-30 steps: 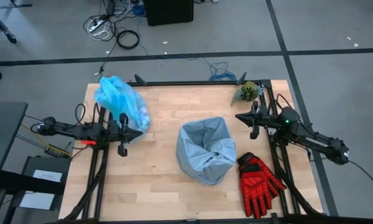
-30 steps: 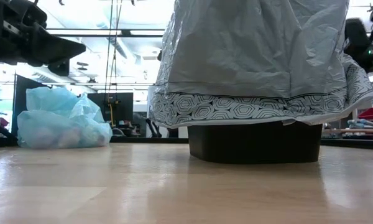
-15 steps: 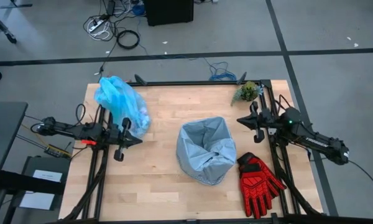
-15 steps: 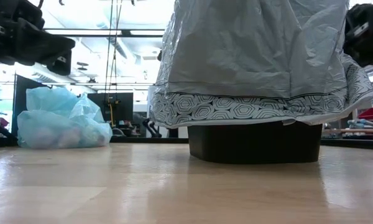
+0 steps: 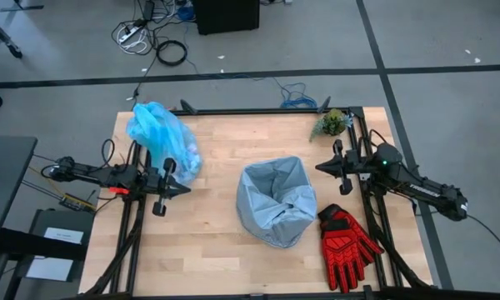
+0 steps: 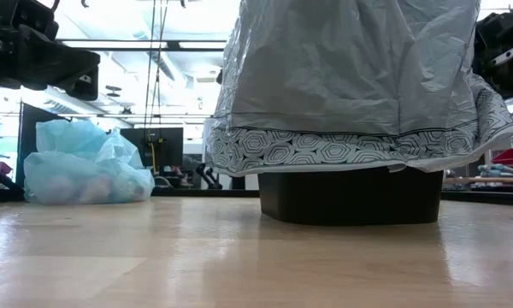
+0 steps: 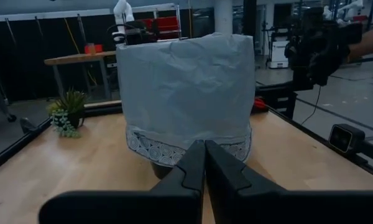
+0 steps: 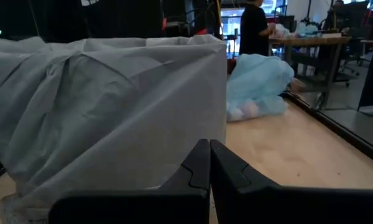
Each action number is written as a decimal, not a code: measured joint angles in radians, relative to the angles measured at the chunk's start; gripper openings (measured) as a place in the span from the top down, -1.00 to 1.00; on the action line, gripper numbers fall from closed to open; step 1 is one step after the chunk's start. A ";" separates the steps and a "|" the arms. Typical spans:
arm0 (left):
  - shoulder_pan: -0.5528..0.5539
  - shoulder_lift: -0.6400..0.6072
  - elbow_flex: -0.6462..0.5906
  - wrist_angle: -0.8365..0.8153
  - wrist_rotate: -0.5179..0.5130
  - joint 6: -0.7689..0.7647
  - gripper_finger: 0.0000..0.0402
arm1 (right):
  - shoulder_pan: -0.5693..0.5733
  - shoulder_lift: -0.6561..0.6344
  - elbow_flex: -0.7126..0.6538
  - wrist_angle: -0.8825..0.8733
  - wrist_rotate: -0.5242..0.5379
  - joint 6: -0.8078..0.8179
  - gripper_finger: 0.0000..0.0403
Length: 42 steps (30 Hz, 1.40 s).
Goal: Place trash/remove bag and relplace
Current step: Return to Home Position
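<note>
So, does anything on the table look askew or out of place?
The grey bag sits crooked on the bin: its mouth is crumpled and partly caved in. A red glove lies close beside it.

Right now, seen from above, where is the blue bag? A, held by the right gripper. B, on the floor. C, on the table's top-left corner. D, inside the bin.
C: the blue bag lies on the table at its top-left corner, apart from the bin, which wears a grey bag; the right gripper is shut on nothing.
</note>
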 joint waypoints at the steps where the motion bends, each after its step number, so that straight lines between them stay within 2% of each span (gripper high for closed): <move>1: 0.000 0.000 0.000 0.000 0.000 0.001 0.90 | 0.000 0.000 0.000 -0.019 -0.002 -0.017 1.00; 4: 0.000 0.000 0.000 0.000 -0.001 -0.004 0.90 | -0.009 0.000 0.000 -0.085 0.005 -0.068 1.00; 11: 0.000 0.000 0.000 -0.001 -0.002 -0.025 0.90 | -0.071 0.009 0.000 -0.089 -0.002 -0.092 1.00; 15: 0.000 0.000 -0.001 0.000 -0.007 -0.018 0.90 | -0.095 0.008 0.000 -0.087 -0.060 -0.093 1.00; 18: 0.000 0.000 -0.001 0.000 -0.007 -0.004 0.90 | -0.096 0.008 -0.001 -0.084 -0.089 -0.093 1.00; 27: 0.000 0.000 -0.001 -0.005 0.020 0.026 0.90 | -0.096 0.008 -0.001 -0.071 -0.088 -0.095 1.00; 32: 0.000 0.000 -0.002 0.008 0.020 0.048 0.90 | -0.097 0.009 -0.001 -0.058 -0.017 -0.074 1.00; 42: 0.000 0.000 -0.002 0.022 0.017 0.056 0.90 | -0.095 0.008 -0.001 -0.023 -0.081 -0.103 1.00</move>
